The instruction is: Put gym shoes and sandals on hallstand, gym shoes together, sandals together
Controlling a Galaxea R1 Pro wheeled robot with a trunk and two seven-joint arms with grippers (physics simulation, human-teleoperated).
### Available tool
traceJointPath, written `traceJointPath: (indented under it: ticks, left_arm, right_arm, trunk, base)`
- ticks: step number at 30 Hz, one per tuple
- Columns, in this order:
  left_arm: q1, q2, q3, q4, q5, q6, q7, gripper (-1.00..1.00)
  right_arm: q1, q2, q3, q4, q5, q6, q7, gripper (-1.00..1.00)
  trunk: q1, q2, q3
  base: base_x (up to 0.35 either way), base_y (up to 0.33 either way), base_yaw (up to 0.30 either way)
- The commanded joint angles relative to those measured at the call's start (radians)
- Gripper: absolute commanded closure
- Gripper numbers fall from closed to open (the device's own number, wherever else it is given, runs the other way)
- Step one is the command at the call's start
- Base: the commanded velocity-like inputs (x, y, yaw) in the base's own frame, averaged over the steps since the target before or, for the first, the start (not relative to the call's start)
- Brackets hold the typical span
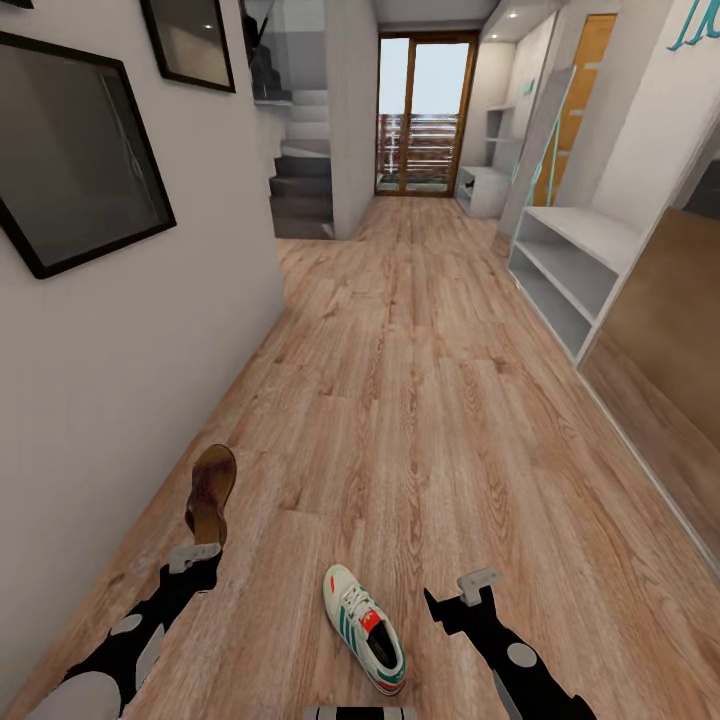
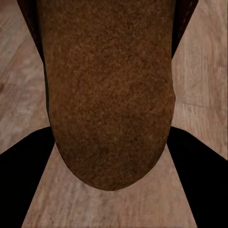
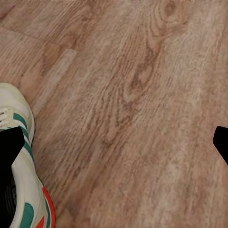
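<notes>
Closest in, a white gym shoe (image 1: 364,628) with green stripes and a red-orange tongue patch lies on the corridor floor (image 1: 420,400) between the two arms, its toe pointing away down the hall. Just to its right the right claw (image 1: 462,592) hovers over bare planks with its fingers spread apart and nothing between them; in the right wrist view the same gym shoe (image 3: 21,180) sits off to one side of the open fingers, on the wood-grain floor (image 3: 133,104), partly hidden by the left fingertip.

On the other side, the left claw (image 1: 195,557) has hold of a brown sandal (image 1: 211,495) by one end. The sandal stands up and away from the claw, its brown footbed facing up, close to the left wall (image 1: 130,330). The left wrist view has the sandal's rough brown footbed (image 2: 109,95) pinched between the two dark fingers (image 2: 21,180), with floor planks behind.

Further along, the floor runs on bare. On the right stands the pale hallstand (image 1: 570,265), a low unit with two open shelf slots; its top and slots look bare from here. Dark framed pictures (image 1: 75,150) hang on the left wall. Beyond them are grey stairs (image 1: 300,170), and at the far end a wood-framed glass door (image 1: 425,115).
</notes>
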Motion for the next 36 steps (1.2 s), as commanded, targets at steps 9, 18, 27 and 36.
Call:
traceJointPath:
  ticks: [9, 18, 27, 36]
  left_arm:
    - [-0.033, -0.097, -0.058, -0.074, -0.022, 0.007, -0.005, 1.0]
    - [-0.033, -0.105, -0.068, -0.078, -0.025, 0.008, 0.0, 1.0]
    - [-0.033, -0.104, -0.068, -0.078, -0.025, 0.008, -0.001, 1.0]
    - [-0.033, -0.104, -0.069, -0.079, -0.024, 0.018, -0.001, 1.0]
  right_arm:
    - [0.0, 0.0, 0.004, -0.001, 0.012, -0.001, 0.005, -1.0]
    - [0.0, 0.0, 0.005, -0.001, 0.015, 0.0, 0.005, -1.0]
    - [0.0, 0.0, 0.0, -0.004, 0.015, -0.001, 0.005, -1.0]
    - [0.0, 0.0, -0.001, -0.003, 0.015, -0.002, 0.004, -1.0]
  trunk:
    - [0.016, -0.029, -0.021]
    - [0.02, -0.031, -0.056]
    - [0.024, -0.033, -0.091]
    - [0.028, -0.035, -0.125]
  base:
    - [0.0, 0.0, 0.0]
    - [0.0, 0.0, 0.0]
    - [0.0, 0.0, 0.0]
    - [0.0, 0.0, 0.0]
